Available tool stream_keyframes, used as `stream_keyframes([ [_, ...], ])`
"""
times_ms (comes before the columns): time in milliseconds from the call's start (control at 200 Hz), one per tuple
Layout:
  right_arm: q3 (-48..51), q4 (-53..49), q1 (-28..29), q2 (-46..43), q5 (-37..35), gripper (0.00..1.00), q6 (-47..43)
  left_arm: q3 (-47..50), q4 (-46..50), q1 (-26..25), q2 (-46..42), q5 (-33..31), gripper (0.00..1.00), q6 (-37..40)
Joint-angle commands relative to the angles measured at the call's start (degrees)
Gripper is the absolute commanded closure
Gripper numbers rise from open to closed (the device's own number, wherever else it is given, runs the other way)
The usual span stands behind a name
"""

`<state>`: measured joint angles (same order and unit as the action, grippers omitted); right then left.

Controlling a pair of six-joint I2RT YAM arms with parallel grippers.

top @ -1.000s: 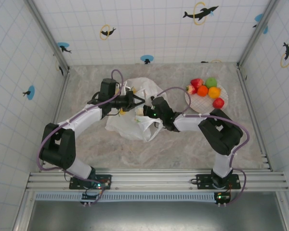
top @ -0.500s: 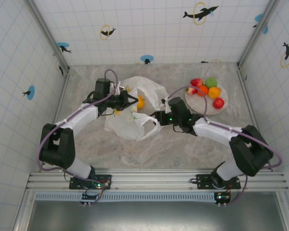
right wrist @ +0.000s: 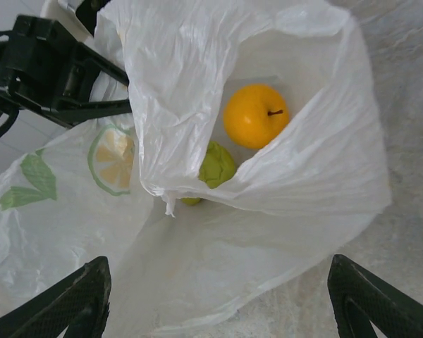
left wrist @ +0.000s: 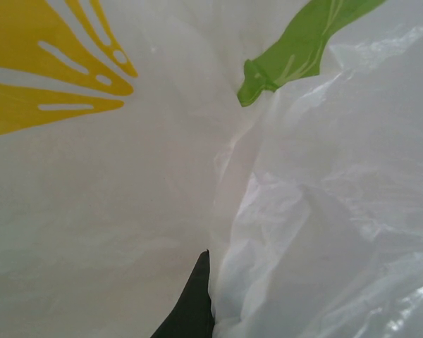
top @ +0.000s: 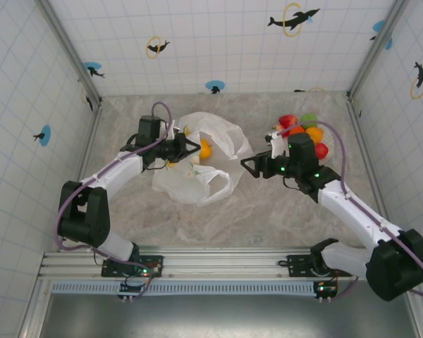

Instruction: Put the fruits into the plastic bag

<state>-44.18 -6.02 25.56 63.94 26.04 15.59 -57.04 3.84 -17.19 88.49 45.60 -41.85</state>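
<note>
Marble table [top: 268, 218] holds the plastic bag [top: 190, 186]. Left gripper [top: 196, 146] pinches its rim shut. Right gripper [top: 245, 165], open beside it, should grab the fruits [top: 314, 134] gently.

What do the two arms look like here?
The left arm and right arm have white-wrapped links, black joints and a looping purple cable each. The left end effector and right end effector are black, with tapered fingers. Green lights glow near the right wrist.
</note>
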Motion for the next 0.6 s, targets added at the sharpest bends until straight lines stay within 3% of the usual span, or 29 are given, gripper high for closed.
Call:
stream_keyframes([
  [0,-2.4,-5.5,-2.2,-2.2,-1.1,0.18,-3.3,0.0,0.7,0.3,-0.4,-0.4,1.00,0.9],
  [255,-6.4,-12.4,-14.3,1.8,-33.6,0.10,-0.4,0.0,0.4,0.4,-0.6,-0.3,1.00,0.3],
  [440,-5.0,-6.5,-23.3,8.2,-39.8,0.08,0.7,0.1,-0.1,0.3,-0.6,-0.1,1.00,-0.6],
  [596,-7.6,-4.7,-26.0,16.0,-42.4,0.07,-0.2,-0.2,-0.2,0.3,-0.5,0.1,1.00,-0.9],
])
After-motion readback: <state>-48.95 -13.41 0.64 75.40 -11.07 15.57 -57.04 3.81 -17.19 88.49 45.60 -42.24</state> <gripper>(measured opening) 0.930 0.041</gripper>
